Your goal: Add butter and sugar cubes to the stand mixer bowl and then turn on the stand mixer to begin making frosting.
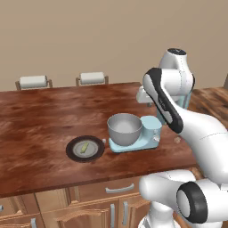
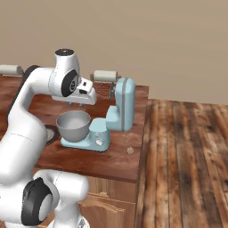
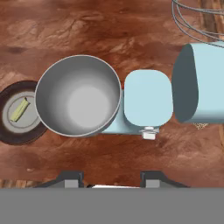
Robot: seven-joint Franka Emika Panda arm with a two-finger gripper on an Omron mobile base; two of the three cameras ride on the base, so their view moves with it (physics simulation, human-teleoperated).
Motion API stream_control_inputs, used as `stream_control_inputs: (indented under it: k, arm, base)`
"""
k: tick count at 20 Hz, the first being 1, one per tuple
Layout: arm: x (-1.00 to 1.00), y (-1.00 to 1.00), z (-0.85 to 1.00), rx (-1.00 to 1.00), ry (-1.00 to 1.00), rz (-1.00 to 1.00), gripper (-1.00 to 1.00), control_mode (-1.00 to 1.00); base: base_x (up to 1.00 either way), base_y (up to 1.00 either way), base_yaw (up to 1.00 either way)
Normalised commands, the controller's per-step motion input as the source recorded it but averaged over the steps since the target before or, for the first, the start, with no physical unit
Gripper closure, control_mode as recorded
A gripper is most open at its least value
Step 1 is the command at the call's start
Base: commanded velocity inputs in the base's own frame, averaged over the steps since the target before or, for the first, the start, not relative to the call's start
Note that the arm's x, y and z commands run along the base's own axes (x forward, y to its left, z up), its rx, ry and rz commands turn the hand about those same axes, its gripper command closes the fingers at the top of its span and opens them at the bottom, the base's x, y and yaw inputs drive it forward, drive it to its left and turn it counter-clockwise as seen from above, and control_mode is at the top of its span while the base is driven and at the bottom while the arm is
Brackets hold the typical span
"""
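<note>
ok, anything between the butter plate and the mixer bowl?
A small white sugar cube. In the hand view the bowl rim overlaps the dark plate holding the butter; the left base view shows the sugar cube on the wooden counter between them.

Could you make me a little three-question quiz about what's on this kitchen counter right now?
1. True or false: the butter lies in the stand mixer bowl.
2. The stand mixer's head is: A tilted up, B lowered into the bowl.
3. Fill in: the butter rests on a dark round ____.

Key: 1 false, the bowl is empty. 2 A. 3 plate.
</note>
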Motion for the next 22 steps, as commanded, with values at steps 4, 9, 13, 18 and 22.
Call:
stream_control_inputs:
  k: [4, 9, 13, 18, 22]
  arm:
    - [0.00, 0.13, 0.00, -0.04, 0.00, 0.00, -1.00, -1.00]
    - [-0.02, 0.32, 0.00, -0.09, 0.00, 0.02, -1.00, -1.00]
    - [-0.07, 0.51, -0.01, -0.08, 0.00, 0.03, -1.00, -1.00]
    - [-0.02, 0.46, -0.12, 0.01, 0.05, 0.01, -1.00, -1.00]
    - [-0.02, 0.53, -0.23, 0.00, 0.06, 0.01, -1.00, -1.00]
  base:
    - [0.00, 0.00, 0.00]
    - [0.00, 0.00, 0.00]
    - [0.00, 0.00, 0.00]
    - [0.00, 0.00, 0.00]
    - [0.00, 0.00, 0.00]
